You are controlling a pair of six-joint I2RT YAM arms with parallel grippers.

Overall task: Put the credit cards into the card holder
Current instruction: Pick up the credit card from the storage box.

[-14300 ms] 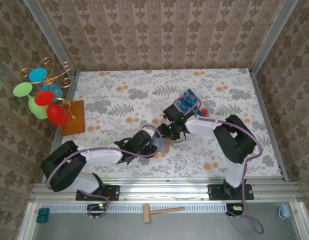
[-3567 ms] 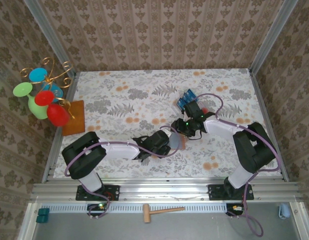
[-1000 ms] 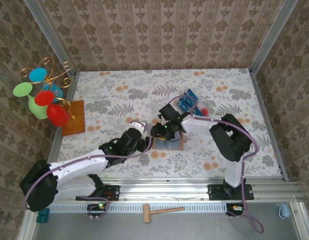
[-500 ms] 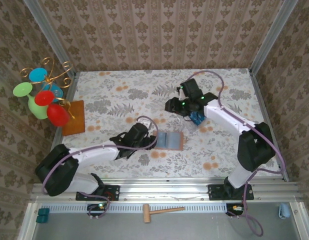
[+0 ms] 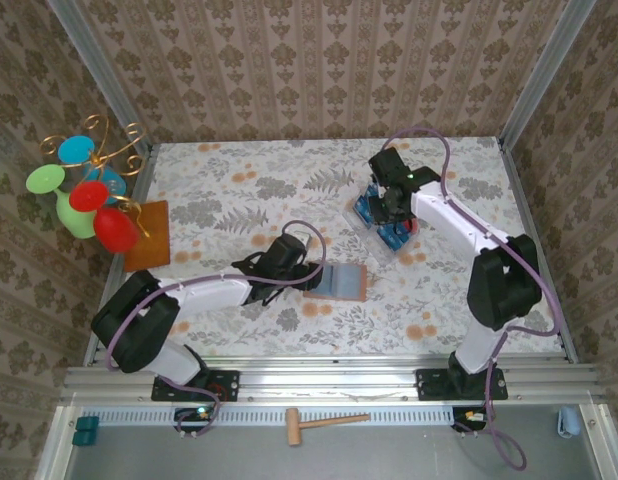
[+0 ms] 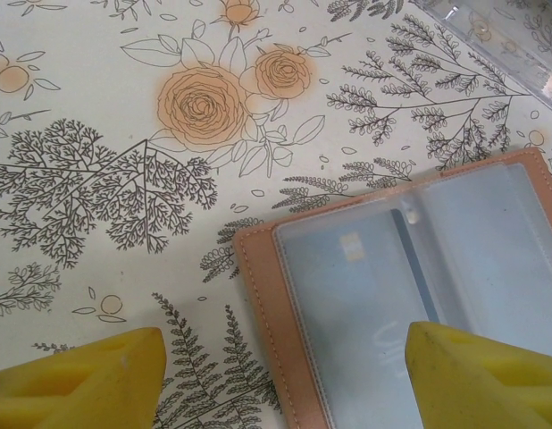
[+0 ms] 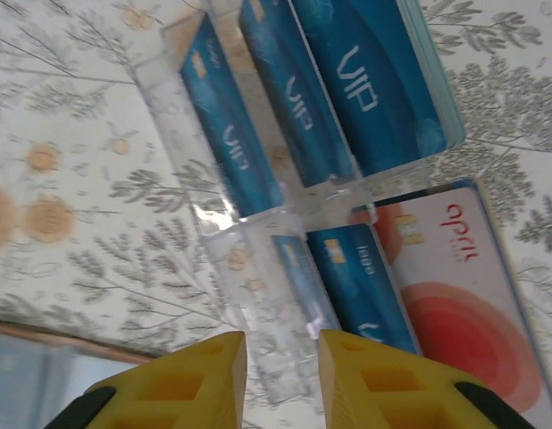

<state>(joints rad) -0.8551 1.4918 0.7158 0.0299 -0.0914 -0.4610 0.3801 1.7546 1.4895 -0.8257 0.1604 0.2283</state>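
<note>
The card holder (image 5: 341,281) lies open on the table, its clear sleeves up. One blue card (image 6: 365,295) sits in the left sleeve of the card holder (image 6: 258,295). My left gripper (image 5: 311,272) hovers at its left edge, open (image 6: 285,384), one finger over the table and one over the sleeve. Several blue credit cards (image 7: 303,98) stand on edge in a clear tray (image 7: 258,349), also seen from above (image 5: 374,208). My right gripper (image 5: 389,213) hangs over the tray, jaws narrowly apart (image 7: 280,380) above a tilted blue card (image 7: 298,268), gripping nothing.
A white and red card (image 7: 446,295) stands in the tray. An orange-brown mat (image 5: 149,235) and a wire stand with coloured glasses (image 5: 89,190) sit at the table's left edge. Patterned walls close off three sides.
My right gripper left the card holder and swung back right over the tray, its jaws narrowing. My left gripper shifted slightly to the holder's left edge. The holder stayed open.
</note>
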